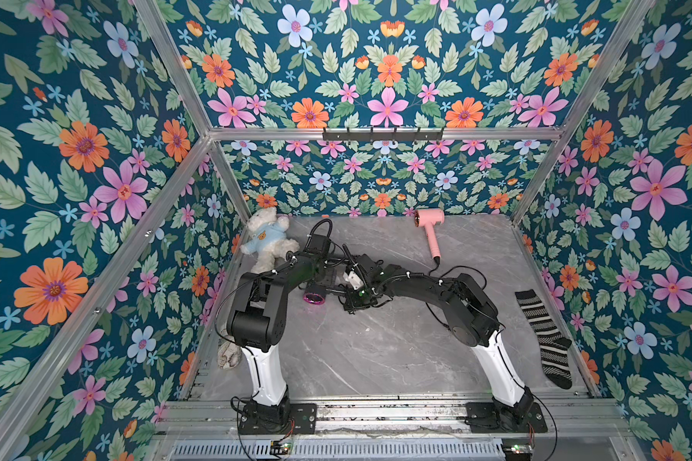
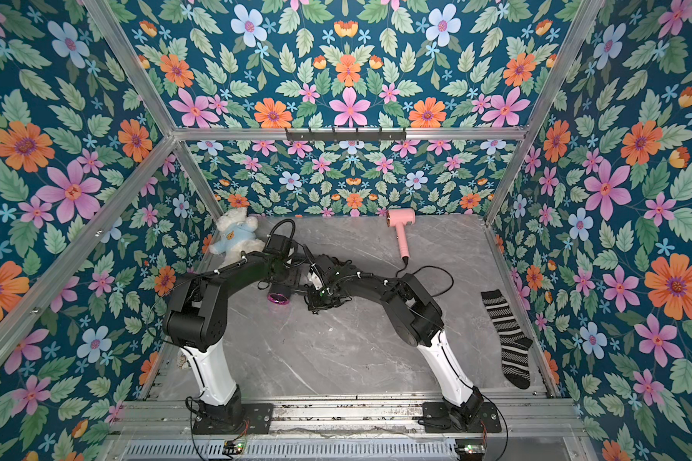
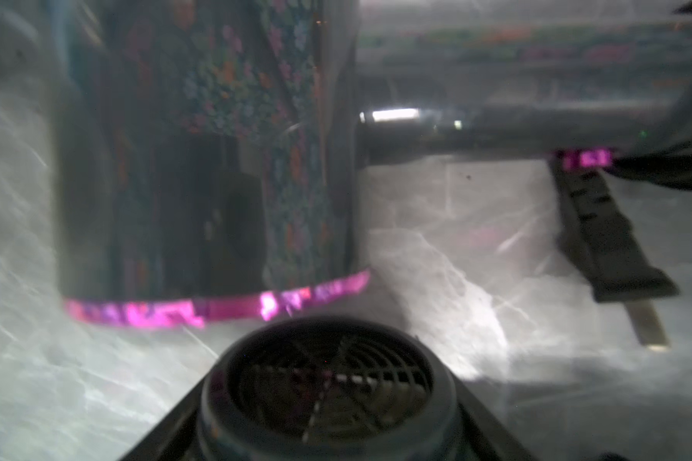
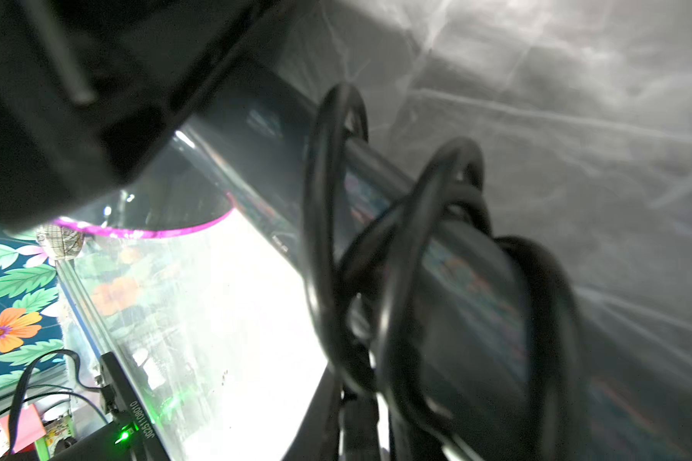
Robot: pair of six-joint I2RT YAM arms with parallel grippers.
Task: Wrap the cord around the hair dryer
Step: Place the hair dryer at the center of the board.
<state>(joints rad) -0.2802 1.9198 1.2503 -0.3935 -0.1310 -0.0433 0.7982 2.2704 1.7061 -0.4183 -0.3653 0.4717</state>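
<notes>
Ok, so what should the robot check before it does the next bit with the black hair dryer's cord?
1. Black hair dryer lying on the table: ok.
2. Cord looped around its handle: ok, several loops show.
3. Loops snug: not ok, they stand off the handle.
4. Plug end tucked in: cannot tell, not clearly seen.
5. Left claw open or shut: open.
6. Pink hair dryer out of the way: ok, near the back wall.

The glossy black dryer (image 1: 314, 295), magenta-rimmed, lies on its side mid-table (image 1: 376, 351); its black cord (image 4: 324, 223) loops repeatedly around the handle (image 4: 472, 271).
</notes>
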